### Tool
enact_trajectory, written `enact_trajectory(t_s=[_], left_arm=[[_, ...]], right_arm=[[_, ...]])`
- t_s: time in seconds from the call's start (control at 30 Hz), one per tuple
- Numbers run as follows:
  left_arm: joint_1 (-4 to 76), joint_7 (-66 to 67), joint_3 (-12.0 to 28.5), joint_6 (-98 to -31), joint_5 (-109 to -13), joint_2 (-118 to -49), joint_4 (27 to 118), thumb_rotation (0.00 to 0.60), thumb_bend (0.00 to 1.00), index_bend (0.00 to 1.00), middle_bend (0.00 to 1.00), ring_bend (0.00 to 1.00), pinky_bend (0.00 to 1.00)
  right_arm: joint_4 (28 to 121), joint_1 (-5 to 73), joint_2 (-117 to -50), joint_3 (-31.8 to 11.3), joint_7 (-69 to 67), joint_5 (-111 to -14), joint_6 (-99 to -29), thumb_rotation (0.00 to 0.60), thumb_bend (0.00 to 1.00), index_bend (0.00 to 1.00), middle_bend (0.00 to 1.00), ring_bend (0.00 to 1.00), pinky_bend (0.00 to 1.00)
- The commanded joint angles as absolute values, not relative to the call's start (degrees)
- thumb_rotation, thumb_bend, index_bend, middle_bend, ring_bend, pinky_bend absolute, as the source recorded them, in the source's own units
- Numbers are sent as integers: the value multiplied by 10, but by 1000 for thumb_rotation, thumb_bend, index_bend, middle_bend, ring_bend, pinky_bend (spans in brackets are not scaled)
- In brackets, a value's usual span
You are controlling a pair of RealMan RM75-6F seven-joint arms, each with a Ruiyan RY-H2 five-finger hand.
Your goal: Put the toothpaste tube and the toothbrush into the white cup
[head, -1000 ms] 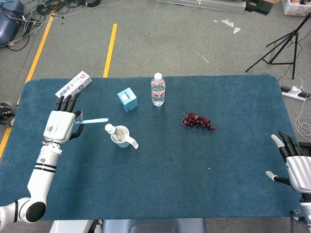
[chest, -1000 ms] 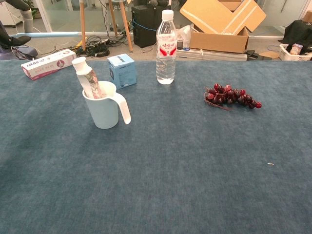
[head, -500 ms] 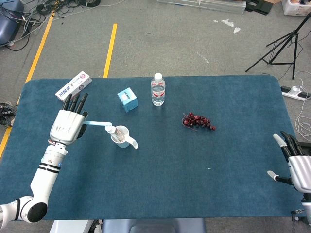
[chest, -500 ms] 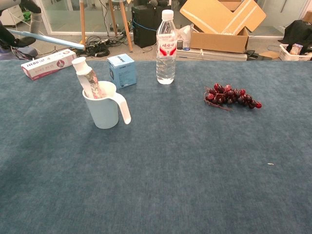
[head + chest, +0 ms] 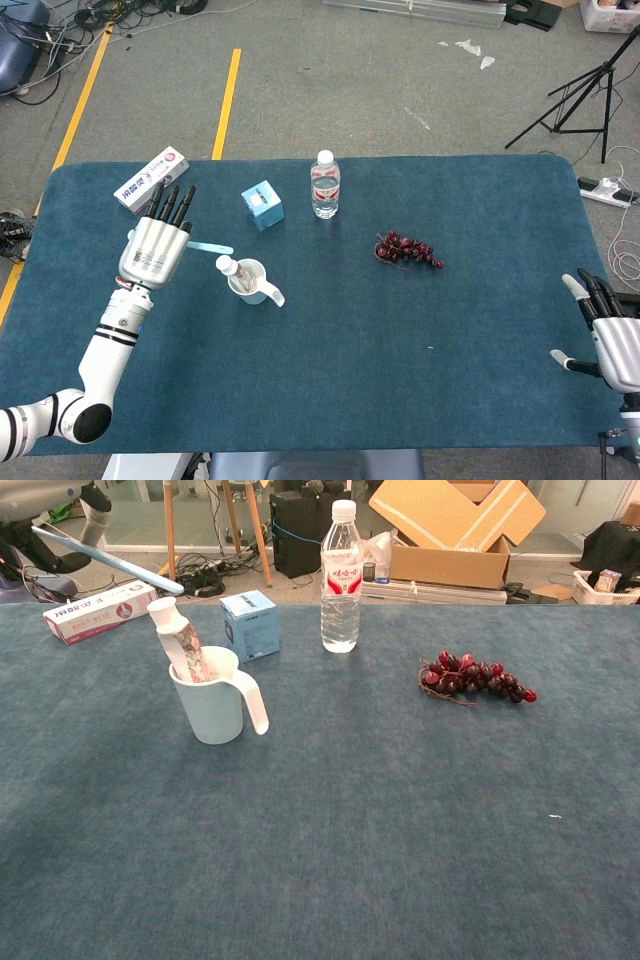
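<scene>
The white cup (image 5: 250,281) (image 5: 210,703) stands left of the table's middle, handle towards the right front. The toothpaste tube (image 5: 231,268) (image 5: 178,640) leans inside it, cap up. My left hand (image 5: 156,245) (image 5: 40,505) holds the light blue toothbrush (image 5: 208,247) (image 5: 110,559) in the air, up and left of the cup. The brush slopes down to the right, its free end near the tube's cap. My right hand (image 5: 606,337) is at the table's right front edge, fingers spread, holding nothing.
A toothpaste box (image 5: 150,179) (image 5: 98,610) lies at the back left. A small blue carton (image 5: 262,205) (image 5: 249,625), a water bottle (image 5: 325,184) (image 5: 341,575) and a bunch of grapes (image 5: 407,250) (image 5: 476,678) sit behind and right of the cup.
My left hand has turned with the toothbrush but barely moved from its place, and the brush has tilted tip-down. The right hand has barely shifted.
</scene>
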State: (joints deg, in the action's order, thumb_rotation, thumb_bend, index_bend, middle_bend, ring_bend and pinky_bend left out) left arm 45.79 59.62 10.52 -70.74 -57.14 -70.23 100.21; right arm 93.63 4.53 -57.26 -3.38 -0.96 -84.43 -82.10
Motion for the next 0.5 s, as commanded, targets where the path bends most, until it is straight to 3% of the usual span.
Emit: enact_trajectory(t_s=[0.03,0.5], left_arm=[[466,609,100,-703,-571,-711,991,600,440,580,0,0,38],[484,661,74,-704,-597,-732,964,600,440,580,0,0,39]], right_arm=[[935,47,-573,-34,-9,-841,-815,600,0,43,33,43,390],[935,52,-576,-35,-2,-833,-805,600,0,43,33,43,390]])
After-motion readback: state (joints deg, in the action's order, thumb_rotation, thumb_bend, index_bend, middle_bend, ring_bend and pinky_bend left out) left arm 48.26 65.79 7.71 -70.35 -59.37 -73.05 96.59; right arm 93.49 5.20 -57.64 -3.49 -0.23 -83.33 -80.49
